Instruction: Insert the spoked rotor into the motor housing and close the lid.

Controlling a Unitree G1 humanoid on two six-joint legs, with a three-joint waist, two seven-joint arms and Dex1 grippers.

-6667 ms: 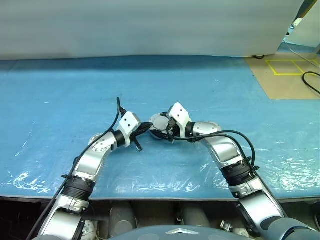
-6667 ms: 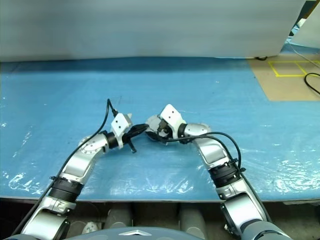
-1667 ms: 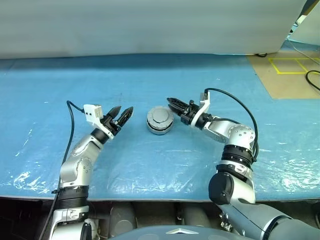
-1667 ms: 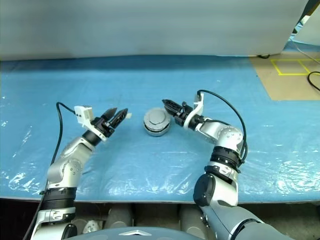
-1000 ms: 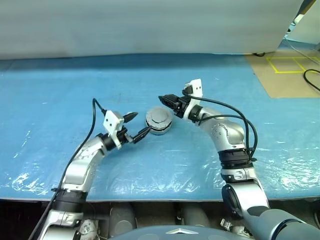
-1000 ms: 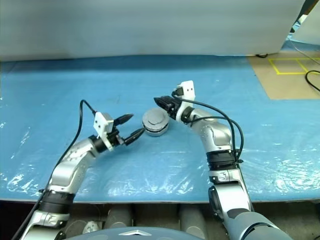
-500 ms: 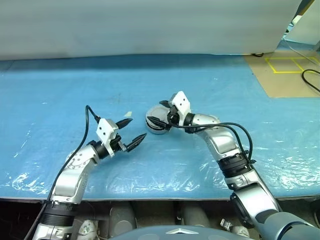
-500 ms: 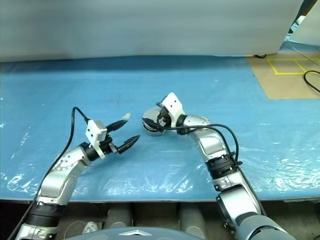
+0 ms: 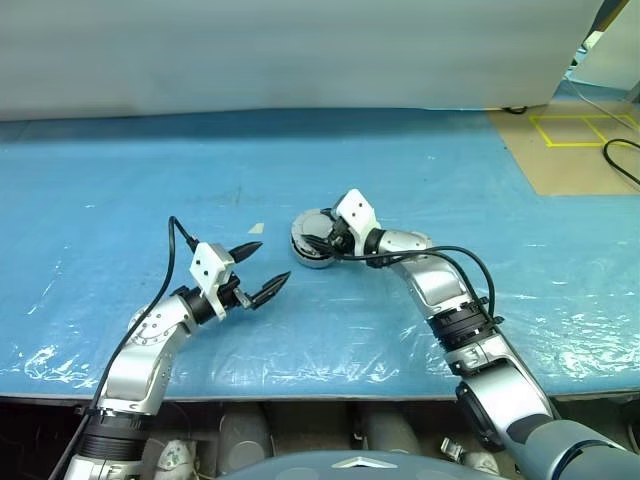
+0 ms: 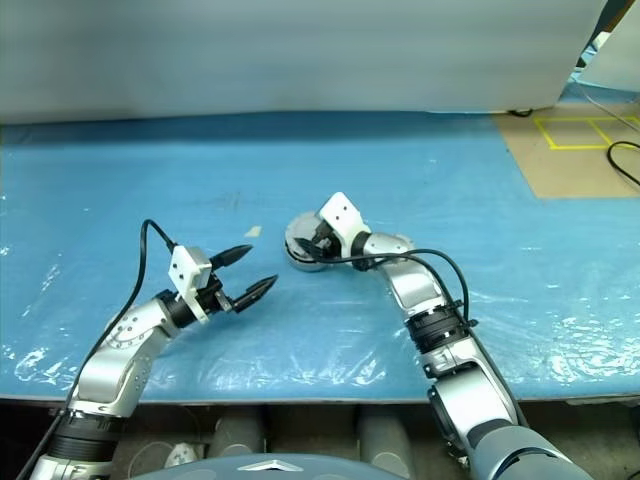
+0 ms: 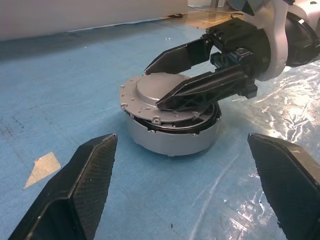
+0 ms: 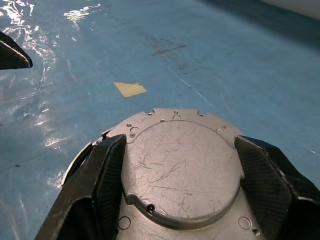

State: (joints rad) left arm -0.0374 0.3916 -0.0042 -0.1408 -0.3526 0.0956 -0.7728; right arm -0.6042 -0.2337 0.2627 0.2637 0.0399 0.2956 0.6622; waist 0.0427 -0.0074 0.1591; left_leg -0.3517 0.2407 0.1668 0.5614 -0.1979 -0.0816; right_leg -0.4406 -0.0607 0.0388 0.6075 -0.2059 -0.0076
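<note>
You've got the motor housing [image 11: 172, 139], a round grey puck, sitting flat on the blue sheet. The lid [image 11: 165, 95] lies closed on top, plain scratched grey face up, slightly off-centre with a dark gap showing at one edge.

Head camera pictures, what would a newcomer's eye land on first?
The grey lid lying on the motor housing at the middle of the blue table, with the right gripper open, its fingers astride the lid. To its left, the left gripper hovers open, apart from the housing.
</note>
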